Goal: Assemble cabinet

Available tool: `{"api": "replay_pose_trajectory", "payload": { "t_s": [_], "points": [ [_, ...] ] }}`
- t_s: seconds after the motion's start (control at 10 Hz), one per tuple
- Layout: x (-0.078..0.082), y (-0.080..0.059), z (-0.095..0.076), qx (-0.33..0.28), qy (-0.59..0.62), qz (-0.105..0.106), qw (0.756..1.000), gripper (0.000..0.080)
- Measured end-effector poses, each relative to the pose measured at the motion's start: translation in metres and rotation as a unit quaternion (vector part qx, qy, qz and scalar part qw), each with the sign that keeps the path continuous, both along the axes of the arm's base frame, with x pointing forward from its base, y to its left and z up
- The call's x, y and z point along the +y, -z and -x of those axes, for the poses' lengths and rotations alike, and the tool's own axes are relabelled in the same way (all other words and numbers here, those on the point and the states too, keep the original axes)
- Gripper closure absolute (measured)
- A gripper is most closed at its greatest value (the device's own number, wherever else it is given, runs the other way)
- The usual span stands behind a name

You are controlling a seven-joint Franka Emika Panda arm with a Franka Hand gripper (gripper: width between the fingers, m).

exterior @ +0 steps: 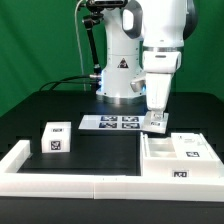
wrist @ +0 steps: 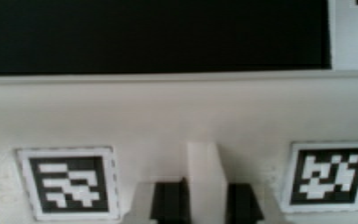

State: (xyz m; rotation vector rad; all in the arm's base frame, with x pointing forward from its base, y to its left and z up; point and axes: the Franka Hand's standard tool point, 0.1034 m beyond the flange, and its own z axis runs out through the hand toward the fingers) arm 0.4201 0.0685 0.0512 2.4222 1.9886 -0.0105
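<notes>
The white cabinet body (exterior: 178,155), open on top and carrying tags, lies at the exterior view's right, against the border rail. My gripper (exterior: 157,122) stands upright just behind its far left edge. In the wrist view my two dark fingers (wrist: 165,203) sit close on either side of a thin white upright rib (wrist: 202,170) of a separate panel, touching it, with one tag (wrist: 67,180) on each side. A small white cabinet block (exterior: 55,137) with tags stands alone at the exterior view's left. The panels other than the one in my gripper are out of view.
The marker board (exterior: 110,122) lies flat just behind, between the block and my gripper. The low white border rail (exterior: 70,182) runs along the front and up the left side. The arm's base (exterior: 120,75) stands at the back.
</notes>
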Motion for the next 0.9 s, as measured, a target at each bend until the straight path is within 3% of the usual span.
{"api": "replay_pose_trajectory", "payload": {
  "t_s": [0.1,0.5,0.9],
  "points": [
    [-0.002,-0.007,-0.014,-0.005,-0.001,0.003,1.0,0.0731],
    [-0.001,-0.002,-0.008,-0.002,-0.003,0.001,1.0,0.073],
    [-0.017,-0.006,-0.027,0.003,-0.093,0.005,0.996,0.0729]
  ]
}}
